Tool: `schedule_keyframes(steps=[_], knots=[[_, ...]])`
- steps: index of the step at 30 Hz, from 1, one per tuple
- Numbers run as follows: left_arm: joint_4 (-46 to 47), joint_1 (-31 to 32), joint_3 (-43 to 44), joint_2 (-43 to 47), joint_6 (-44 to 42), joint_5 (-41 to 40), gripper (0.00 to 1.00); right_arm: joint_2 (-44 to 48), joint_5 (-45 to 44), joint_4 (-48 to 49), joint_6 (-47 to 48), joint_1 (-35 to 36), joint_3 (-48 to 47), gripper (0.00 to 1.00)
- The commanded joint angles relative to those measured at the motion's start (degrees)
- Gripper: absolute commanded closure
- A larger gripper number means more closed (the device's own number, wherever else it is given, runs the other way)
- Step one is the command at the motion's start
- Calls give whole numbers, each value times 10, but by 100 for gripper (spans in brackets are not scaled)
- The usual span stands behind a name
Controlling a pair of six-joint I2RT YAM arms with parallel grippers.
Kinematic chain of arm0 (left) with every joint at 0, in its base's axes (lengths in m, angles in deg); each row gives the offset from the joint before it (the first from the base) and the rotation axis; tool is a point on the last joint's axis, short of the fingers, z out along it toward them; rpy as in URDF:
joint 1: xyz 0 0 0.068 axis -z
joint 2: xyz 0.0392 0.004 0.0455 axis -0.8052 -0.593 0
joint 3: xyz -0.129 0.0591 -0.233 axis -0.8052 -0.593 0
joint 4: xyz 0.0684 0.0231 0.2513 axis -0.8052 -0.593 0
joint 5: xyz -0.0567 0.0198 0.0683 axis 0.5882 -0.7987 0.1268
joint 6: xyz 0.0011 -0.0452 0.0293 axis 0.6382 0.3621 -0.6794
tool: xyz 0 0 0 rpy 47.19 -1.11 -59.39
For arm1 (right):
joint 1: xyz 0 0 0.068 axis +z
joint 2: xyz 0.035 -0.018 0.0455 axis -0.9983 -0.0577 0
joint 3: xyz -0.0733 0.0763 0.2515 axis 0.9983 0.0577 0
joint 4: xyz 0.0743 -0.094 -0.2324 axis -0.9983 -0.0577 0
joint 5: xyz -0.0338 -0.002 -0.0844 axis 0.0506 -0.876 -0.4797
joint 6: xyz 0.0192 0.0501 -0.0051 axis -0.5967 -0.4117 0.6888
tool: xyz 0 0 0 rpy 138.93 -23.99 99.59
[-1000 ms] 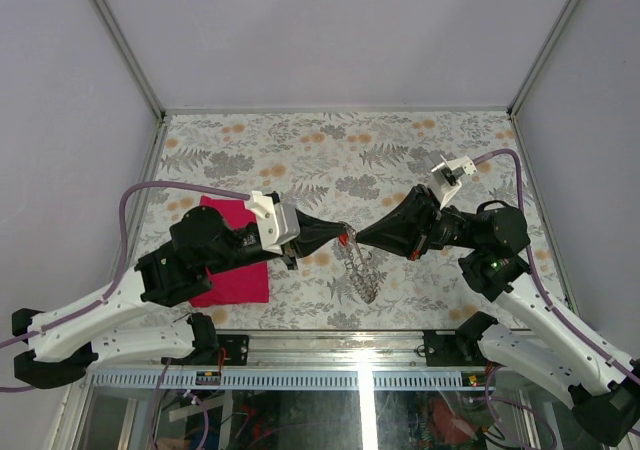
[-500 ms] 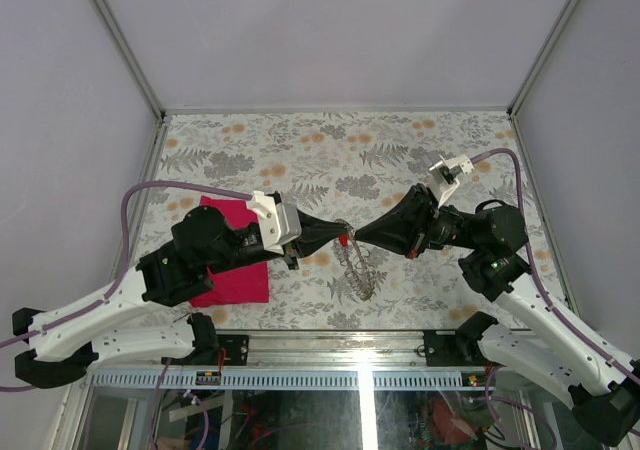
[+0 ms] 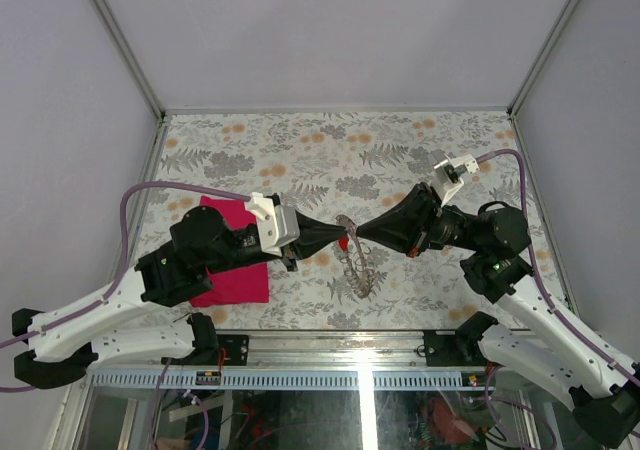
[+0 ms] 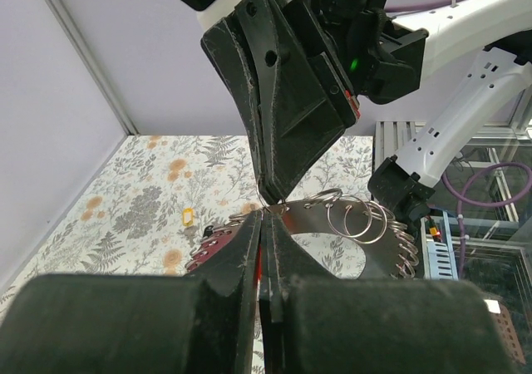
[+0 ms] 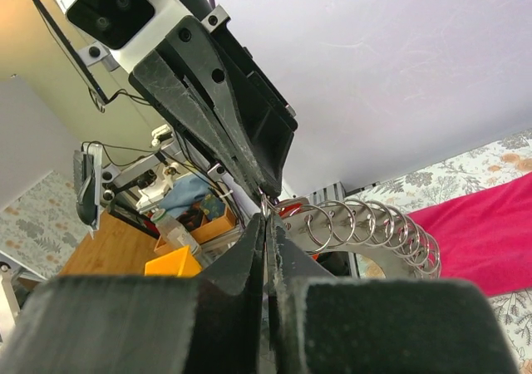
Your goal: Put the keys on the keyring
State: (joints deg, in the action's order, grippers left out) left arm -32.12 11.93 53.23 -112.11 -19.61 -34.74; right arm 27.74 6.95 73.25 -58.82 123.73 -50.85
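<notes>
Where the clenched left claw (image 3: pixel 337 238) meets the clenched right claw (image 3: pixel 357 237), the keyring (image 3: pixel 358 268) right at both tips.

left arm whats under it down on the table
A magenta cloth lies under the left arm on the floral table. The arm covers its middle, so whatever may sit on that part of the cloth cannot be seen.

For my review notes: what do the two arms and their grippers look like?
The left arm and right arm have white lower links, black upper joints and purple cables. The left gripper and right gripper are black wedges with white camera mounts.
</notes>
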Motion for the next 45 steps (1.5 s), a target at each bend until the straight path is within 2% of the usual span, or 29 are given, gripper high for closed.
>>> schedule_keyframes(steps=[1, 16, 35, 45], knots=[[27, 0, -3, 8, 5, 21, 100, 9, -22, 30, -7, 2, -24, 100], [28, -1, -6, 4, 8, 33, 100, 19, -59, 11, -14, 3, -22, 100], [40, -1, -13, -6, 15, 33, 99, 21, -120, 119, -91, 3, 17, 100], [41, 0, -8, -15, 17, 41, 85, 24, -139, 144, -92, 3, 30, 100]])
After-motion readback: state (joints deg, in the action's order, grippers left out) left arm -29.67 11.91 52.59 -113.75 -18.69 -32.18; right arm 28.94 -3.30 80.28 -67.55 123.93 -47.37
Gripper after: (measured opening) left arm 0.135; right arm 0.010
